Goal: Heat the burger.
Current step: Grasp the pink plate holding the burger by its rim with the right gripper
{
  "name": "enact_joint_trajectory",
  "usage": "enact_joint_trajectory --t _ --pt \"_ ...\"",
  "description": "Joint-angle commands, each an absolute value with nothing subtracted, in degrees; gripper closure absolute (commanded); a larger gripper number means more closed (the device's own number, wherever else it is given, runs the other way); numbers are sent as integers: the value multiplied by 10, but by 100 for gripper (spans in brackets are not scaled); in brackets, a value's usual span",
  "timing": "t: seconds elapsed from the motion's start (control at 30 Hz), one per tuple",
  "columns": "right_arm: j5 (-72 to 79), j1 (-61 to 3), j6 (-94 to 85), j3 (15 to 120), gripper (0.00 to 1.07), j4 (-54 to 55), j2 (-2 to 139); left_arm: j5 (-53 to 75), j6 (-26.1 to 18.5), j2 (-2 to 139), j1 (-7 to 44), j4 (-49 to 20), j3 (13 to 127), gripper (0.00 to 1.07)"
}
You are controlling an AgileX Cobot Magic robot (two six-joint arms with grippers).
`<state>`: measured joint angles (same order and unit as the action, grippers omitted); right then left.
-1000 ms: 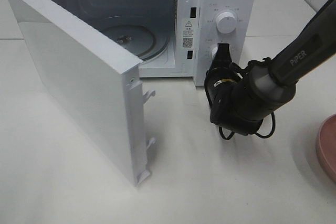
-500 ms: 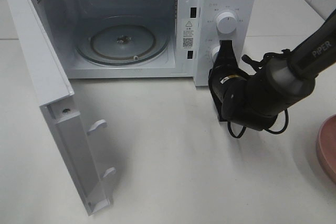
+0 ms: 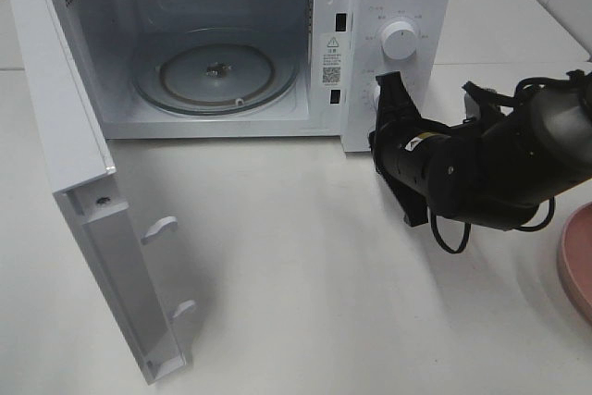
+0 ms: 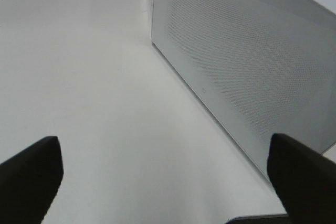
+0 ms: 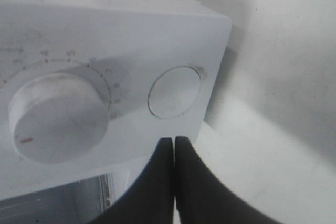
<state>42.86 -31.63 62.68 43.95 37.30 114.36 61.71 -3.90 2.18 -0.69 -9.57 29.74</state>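
Observation:
The burger is out of view in every frame. The white microwave (image 3: 398,6) stands at the back with its door (image 3: 79,173) swung wide to the left, and the glass turntable (image 3: 217,71) inside is bare. My right gripper (image 3: 388,82) is shut with nothing in it, its tips just in front of the control panel by the lower knob. In the right wrist view its closed fingers (image 5: 173,153) sit right below the round button (image 5: 175,92), beside a dial (image 5: 58,116). My left gripper (image 4: 168,182) is open over bare table next to a perforated white microwave wall (image 4: 247,61).
The rim of a round pink plate (image 3: 578,261) shows at the right edge of the table. The open door juts toward the front left, with its latch hooks (image 3: 159,227) facing the middle. The table (image 3: 305,302) is white.
The microwave door has swung from half open to wide open at the left. My right arm has drawn back toward the right, with its shut gripper still at the control panel.

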Motion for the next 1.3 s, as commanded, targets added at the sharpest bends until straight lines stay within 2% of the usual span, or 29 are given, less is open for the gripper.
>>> enact_joint_trajectory --t 0.03,0.2,0.4,0.77,1.07,1.3 --pt "406 -315 604 426 107 345 1120 610 -41 21 -6 -97 295 8" --pt "393 -315 568 397 107 336 1083 610 -41 21 -6 -97 295 8" --pt "306 -313 466 385 106 335 1040 610 -41 21 -6 -97 295 8" --pt "100 -313 155 385 103 336 979 610 -41 21 -6 -97 295 8" --pt "-9 -313 -10 385 100 335 932 610 -41 21 -6 -97 295 8" --pt "-133 -313 -62 386 99 243 870 610 -41 21 -6 -97 295 8"
